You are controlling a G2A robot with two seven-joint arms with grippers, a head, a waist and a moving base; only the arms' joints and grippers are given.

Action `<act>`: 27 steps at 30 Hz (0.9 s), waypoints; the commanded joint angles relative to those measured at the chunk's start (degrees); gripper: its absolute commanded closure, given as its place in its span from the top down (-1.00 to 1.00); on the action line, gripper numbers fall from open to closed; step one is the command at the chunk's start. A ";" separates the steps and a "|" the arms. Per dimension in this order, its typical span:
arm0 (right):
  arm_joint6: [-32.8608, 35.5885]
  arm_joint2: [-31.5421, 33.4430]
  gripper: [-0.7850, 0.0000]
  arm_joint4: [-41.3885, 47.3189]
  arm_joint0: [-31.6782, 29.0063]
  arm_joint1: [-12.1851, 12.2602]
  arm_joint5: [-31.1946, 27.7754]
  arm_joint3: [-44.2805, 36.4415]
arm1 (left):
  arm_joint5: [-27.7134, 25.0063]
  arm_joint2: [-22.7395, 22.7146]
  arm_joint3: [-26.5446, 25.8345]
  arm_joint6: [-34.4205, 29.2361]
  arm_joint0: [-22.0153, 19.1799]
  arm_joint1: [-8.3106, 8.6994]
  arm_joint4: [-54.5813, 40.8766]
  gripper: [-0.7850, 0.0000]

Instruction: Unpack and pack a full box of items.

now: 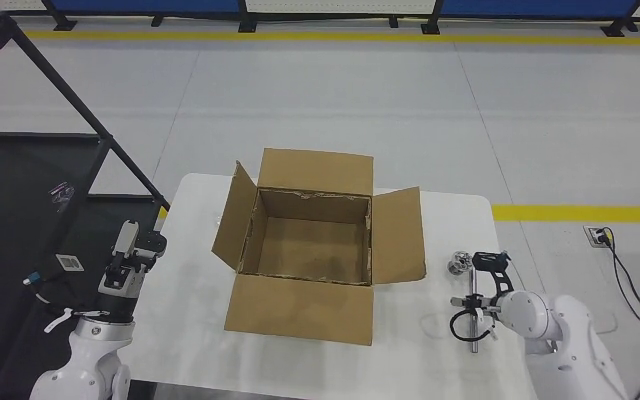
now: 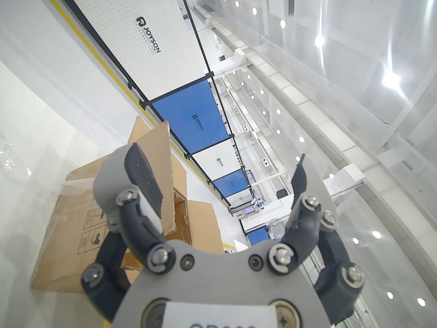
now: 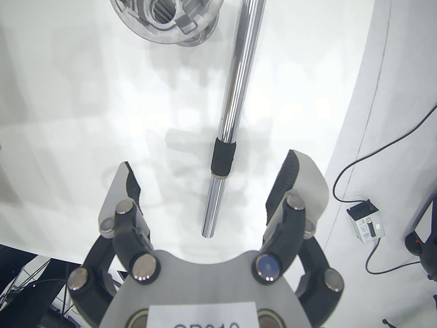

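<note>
White table (image 1: 190,290): open cardboard box (image 1: 300,305) bearing printed handling symbols; left gripper (image 2: 218,158) and right gripper (image 3: 208,162) fingers spread, empty.

Round metal part (image 3: 164,4), at three o'clock of the box (image 1: 300,310), cropped by frame edge; box partly masked by left pincer (image 2: 217,154).

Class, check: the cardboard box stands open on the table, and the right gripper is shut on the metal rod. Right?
No. The right wrist view shows the right gripper open, not touching the metal rod lying on the table. The cardboard box does stand open.
</note>
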 commanded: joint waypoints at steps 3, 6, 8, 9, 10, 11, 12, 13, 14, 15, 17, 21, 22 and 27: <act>0.39 -0.27 0.30 -0.44 0.09 0.12 0.46 0.52 | 0.00 0.00 0.00 0.00 0.00 0.00 0.00 1.00; 0.69 -0.67 0.24 -0.37 0.72 0.17 0.47 1.57 | 0.00 0.00 0.00 0.00 0.00 0.00 0.00 1.00; 0.84 -0.99 0.15 -0.42 1.37 0.19 0.65 2.57 | 0.00 0.00 0.00 0.00 0.00 0.00 0.00 1.00; 0.95 -1.14 0.09 -0.50 1.73 0.20 0.84 3.11 | 0.00 0.00 0.00 0.00 0.00 0.00 0.00 1.00; 1.14 -1.36 0.07 -0.78 2.08 0.21 1.15 3.63 | 0.00 0.00 0.00 0.00 0.00 0.00 0.00 1.00; 1.20 -1.64 0.07 -1.03 2.46 0.20 1.48 4.04 | 0.00 0.00 0.00 0.00 0.00 0.00 0.00 1.00; 1.31 -1.93 0.06 -1.11 2.79 0.18 1.82 4.55 | 0.00 0.00 0.00 0.00 0.00 0.00 0.00 1.00; 1.49 -2.22 -0.03 -1.55 3.19 0.17 2.34 5.13 | 0.00 0.00 0.00 0.00 0.00 0.00 0.00 1.00; 1.68 -2.48 -0.07 -1.85 3.67 0.15 2.90 5.80 | 0.00 0.00 0.00 0.00 0.00 0.00 0.00 1.00; 1.74 -2.66 -0.09 -2.00 4.24 0.15 3.09 6.53 | 0.00 0.00 0.00 0.00 0.00 0.00 0.00 1.00; 1.73 -3.01 -0.15 -2.01 5.14 0.15 2.87 7.87 | 0.00 0.00 0.00 0.00 0.00 0.00 0.00 1.00; 1.44 -3.55 -0.28 -1.80 6.11 0.15 2.77 9.36 | 0.00 0.00 0.00 0.00 0.00 0.00 0.00 1.00; 1.39 -3.69 -0.29 -1.76 6.23 0.16 2.64 9.57 | 0.00 0.00 0.00 0.00 0.00 0.00 0.00 1.00; 1.34 -4.38 -0.39 -1.69 6.74 0.17 2.66 10.29 | 0.00 0.00 0.00 0.00 0.00 0.00 0.00 1.00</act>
